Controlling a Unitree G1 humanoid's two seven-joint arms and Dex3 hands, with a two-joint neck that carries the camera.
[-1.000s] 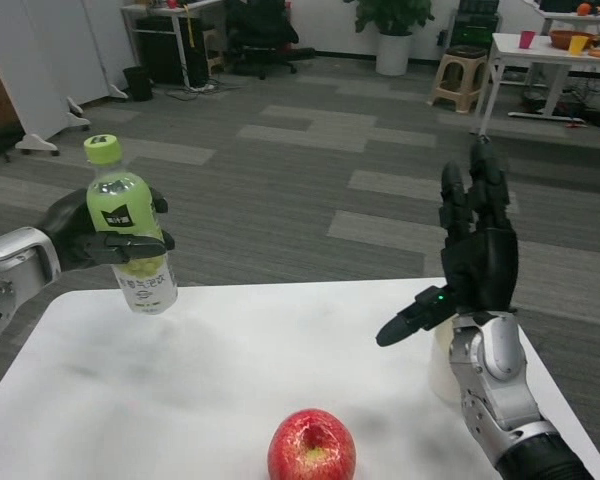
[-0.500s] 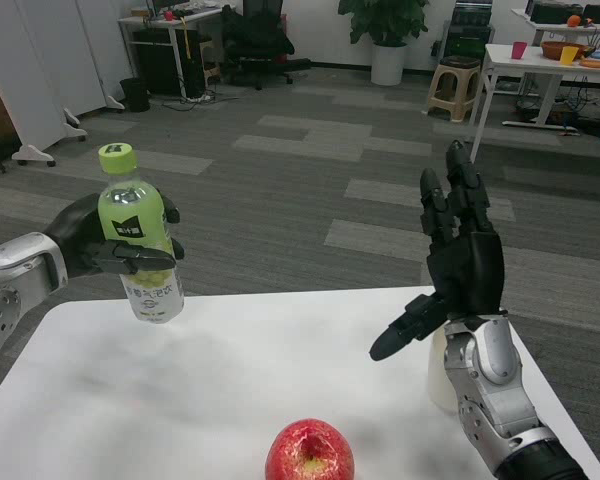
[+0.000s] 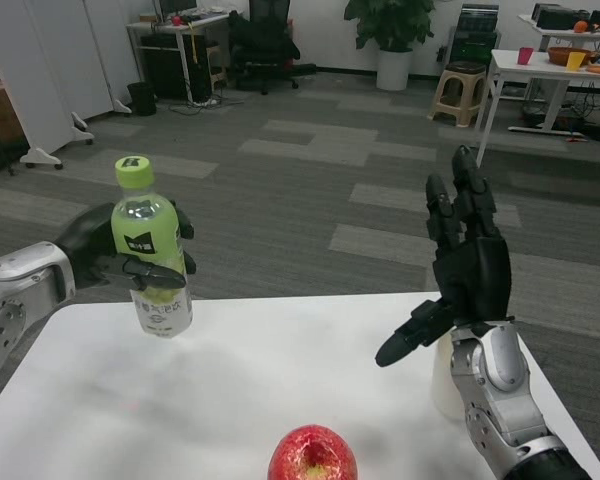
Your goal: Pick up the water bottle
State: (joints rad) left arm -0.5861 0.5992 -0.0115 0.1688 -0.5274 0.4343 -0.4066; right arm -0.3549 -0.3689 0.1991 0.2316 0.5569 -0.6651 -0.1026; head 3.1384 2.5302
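Observation:
The water bottle (image 3: 150, 250), clear with a green label and lime cap, hangs upright above the far left part of the white table (image 3: 240, 380). My left hand (image 3: 105, 255) grips it around the middle, fingers wrapped across its front. My right hand (image 3: 460, 270) is raised over the table's right side with fingers spread upward and thumb pointing left; it holds nothing.
A red apple (image 3: 312, 455) lies at the table's near edge, centre. A white cup (image 3: 445, 375) stands partly hidden behind my right wrist. Beyond the table lie grey carpet, desks, a stool and a plant.
The view has tilted up a little. The bottle, still in my left hand, has shifted slightly right and sits a bit more upright. My right hand keeps its raised pose.

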